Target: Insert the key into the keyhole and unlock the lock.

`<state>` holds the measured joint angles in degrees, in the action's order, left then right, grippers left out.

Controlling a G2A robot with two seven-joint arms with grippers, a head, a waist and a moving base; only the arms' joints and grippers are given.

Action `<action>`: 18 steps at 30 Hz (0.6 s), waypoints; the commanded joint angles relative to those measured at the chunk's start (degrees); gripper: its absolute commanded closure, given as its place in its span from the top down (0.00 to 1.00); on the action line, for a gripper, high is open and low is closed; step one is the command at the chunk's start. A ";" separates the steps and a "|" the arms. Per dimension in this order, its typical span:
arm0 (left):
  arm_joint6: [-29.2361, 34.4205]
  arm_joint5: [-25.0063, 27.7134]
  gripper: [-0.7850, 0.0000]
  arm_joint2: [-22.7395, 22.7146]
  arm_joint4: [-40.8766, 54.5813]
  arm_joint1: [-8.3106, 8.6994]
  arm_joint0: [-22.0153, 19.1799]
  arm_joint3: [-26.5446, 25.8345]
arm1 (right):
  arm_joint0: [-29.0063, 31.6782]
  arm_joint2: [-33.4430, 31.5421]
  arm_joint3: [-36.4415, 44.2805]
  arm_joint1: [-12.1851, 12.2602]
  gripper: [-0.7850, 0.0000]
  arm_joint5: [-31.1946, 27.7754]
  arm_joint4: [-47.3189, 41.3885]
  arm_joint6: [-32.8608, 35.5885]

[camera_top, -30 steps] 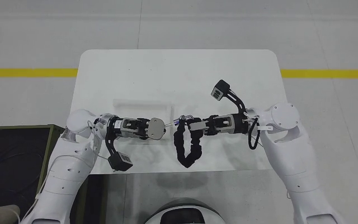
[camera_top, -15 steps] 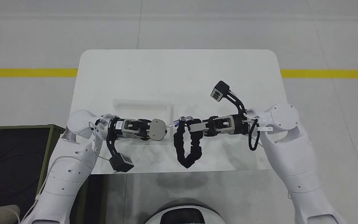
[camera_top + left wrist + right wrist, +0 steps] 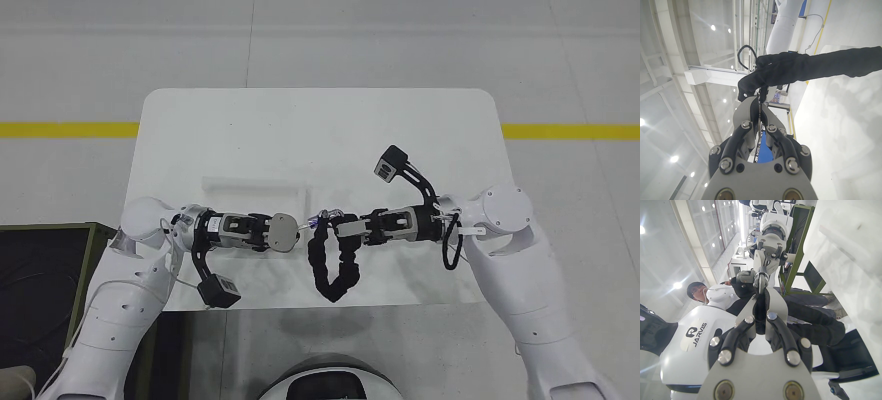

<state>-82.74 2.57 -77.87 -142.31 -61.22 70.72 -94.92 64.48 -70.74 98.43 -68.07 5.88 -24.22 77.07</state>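
Note:
A black fabric-sleeved cable lock (image 3: 333, 268) hangs in a loop above the white table's (image 3: 420, 150) front half. My right gripper (image 3: 338, 226) is shut on the sleeve near the lock's grey body (image 3: 745, 277). Facing it from the left, my left gripper (image 3: 296, 230) is shut on a thin metal key (image 3: 759, 113), seen edge-on between the fingers (image 3: 745, 111). The key's tip reaches the lock's end (image 3: 747, 89); whether it sits in the keyhole is hidden. In the right wrist view the lock's metal end shows beside the lock body, just ahead of my right gripper (image 3: 762, 294).
A shallow clear tray (image 3: 255, 190) lies on the table just behind my left gripper. The table's front edge (image 3: 300, 308) runs close below the hanging loop. Bare tabletop stretches across the back and right.
The two grippers have drawn slightly closer together, and the lock's hanging loop has shifted a little to the left. Both grips are unchanged.

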 commanded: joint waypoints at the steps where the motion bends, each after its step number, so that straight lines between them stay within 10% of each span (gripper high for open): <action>1: 0.13 -0.08 0.00 -0.14 -0.11 0.03 0.06 -0.15 | -0.06 0.08 0.03 0.03 0.00 -0.01 -0.09 -0.07; 18: 0.68 -0.25 0.00 -0.26 -1.25 0.25 0.50 -1.09 | -0.33 1.43 1.28 0.32 0.00 0.16 1.91 -1.58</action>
<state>-82.12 2.27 -78.17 -143.55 -60.97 71.21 -95.99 64.14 -69.37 99.69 -67.76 6.06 -22.33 75.56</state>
